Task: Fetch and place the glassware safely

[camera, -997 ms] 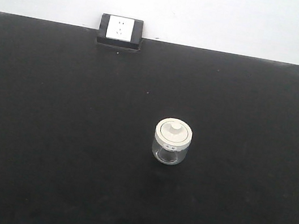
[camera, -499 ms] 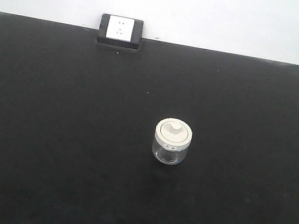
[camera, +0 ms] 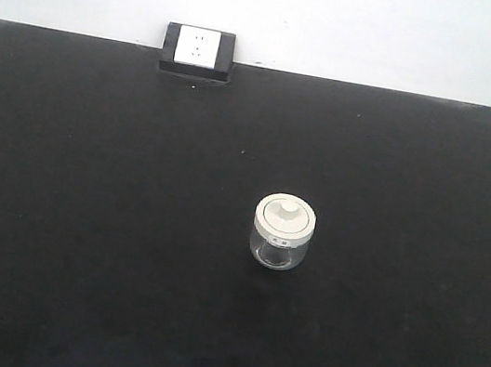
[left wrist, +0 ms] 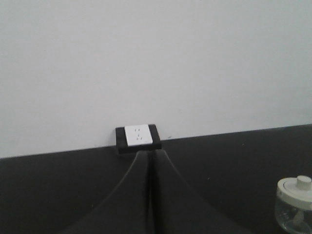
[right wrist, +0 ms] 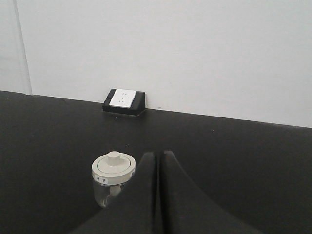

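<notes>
While both arms hang back from the work, we log as follows.

left jaws: left gripper (left wrist: 150, 168) has its two dark fingers pressed together, only a thin seam between them, nothing held.
right jaws: right gripper (right wrist: 159, 168) is the same, fingers closed against each other and empty.
target: glass jar (camera: 282, 234) stands upright on the black tabletop (camera: 80, 212), a bit right of centre in the front view, lid (camera: 285, 217) seated with knob up and a small label on the rim facing us.
jar vs grippers: from the right wrist view the jar (right wrist: 113, 178) sits just left of the fingers, near but apart; from the left wrist view the jar (left wrist: 294, 204) is well off to the right edge, partly cut off.
step in hand: we judge it the approach, nothing grasped yet.
how to do it well: we'd take the right arm since it is nearer, spread the fingers wide first, come in level around the clear body below the lid, not on the knob, close gently; the lid may be loose, so keep the jar upright.
surface: matte black, flat, bare apart from the jar.
room: plain white wall (camera: 394, 29) behind; a white socket plate in a black box (camera: 198, 51) sits at the back edge of the tabletop.
</notes>
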`<state>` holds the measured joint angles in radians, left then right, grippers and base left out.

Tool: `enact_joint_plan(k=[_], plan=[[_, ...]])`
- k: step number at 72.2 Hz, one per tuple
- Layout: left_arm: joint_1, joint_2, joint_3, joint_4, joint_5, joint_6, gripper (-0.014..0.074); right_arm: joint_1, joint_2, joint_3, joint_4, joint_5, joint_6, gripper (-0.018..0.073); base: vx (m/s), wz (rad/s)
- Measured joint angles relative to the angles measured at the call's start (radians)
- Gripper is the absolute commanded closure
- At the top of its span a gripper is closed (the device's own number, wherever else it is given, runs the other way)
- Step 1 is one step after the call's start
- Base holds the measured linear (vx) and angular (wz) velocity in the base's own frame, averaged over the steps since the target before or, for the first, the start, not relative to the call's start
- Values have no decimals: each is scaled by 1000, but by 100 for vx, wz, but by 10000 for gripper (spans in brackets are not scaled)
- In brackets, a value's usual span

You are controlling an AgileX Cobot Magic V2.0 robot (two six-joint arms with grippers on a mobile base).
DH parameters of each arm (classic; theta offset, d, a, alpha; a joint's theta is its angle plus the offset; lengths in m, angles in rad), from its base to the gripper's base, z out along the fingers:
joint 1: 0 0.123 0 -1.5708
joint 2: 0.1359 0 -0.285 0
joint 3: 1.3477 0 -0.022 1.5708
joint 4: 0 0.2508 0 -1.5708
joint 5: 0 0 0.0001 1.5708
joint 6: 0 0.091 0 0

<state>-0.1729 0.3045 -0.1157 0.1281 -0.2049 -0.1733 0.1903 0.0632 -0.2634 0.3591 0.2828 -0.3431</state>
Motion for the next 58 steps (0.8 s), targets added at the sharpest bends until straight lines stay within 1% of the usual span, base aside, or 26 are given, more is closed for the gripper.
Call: enact_joint_plan(k=[6, 13, 25, 30, 40, 58], plan=[[27, -65, 64, -30, 48, 0, 603, 0, 0, 0, 0, 0, 0, 567, 0, 0], [55, -154, 126, -43, 112, 0, 603, 0, 0, 0, 0, 0, 0, 567, 0, 0], [72, -289, 141, -43, 196, 25, 603, 0, 0, 0, 0, 0, 0, 567, 0, 0], [76, -309, 141, -38, 258, 32, 603, 0, 0, 0, 0, 0, 0, 567, 0, 0], [76, -311, 141, -21, 323, 51, 603, 0, 0, 0, 0, 0, 0, 567, 0, 0], [76, -312, 141, -17, 336, 56, 603, 0, 0, 0, 0, 0, 0, 567, 0, 0]])
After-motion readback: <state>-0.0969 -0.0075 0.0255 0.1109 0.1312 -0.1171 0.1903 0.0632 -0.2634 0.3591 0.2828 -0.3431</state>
